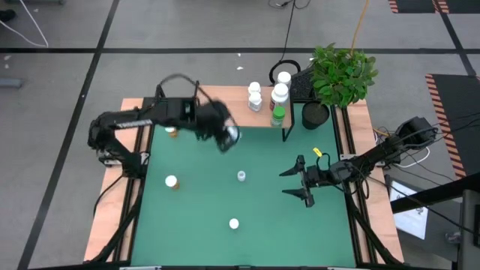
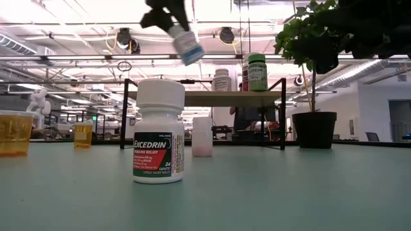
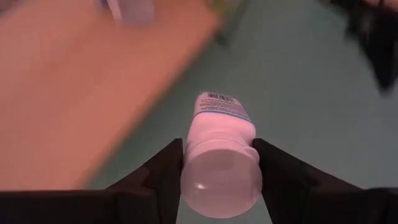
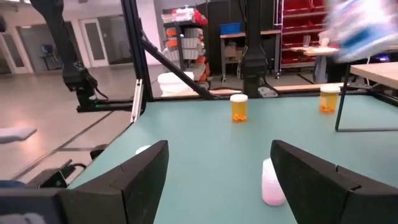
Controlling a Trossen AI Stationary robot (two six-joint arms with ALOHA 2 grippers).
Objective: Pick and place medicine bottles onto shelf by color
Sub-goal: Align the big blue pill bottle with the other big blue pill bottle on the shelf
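Held in the air above the green desk (image 1: pixel 195 210), just in front of the wooden shelf (image 1: pixel 225 114), a blue-labelled white bottle (image 3: pixel 221 158) sits clamped by its cap end between the jaws of the left gripper (image 1: pixel 227 139). The right gripper (image 1: pixel 300 180) hovers over the desk's right side, jaws spread wide and empty. White bottles and a green bottle (image 1: pixel 278 115) stand on the shelf's right end; an Excedrin bottle (image 2: pixel 159 130) stands on the desk.
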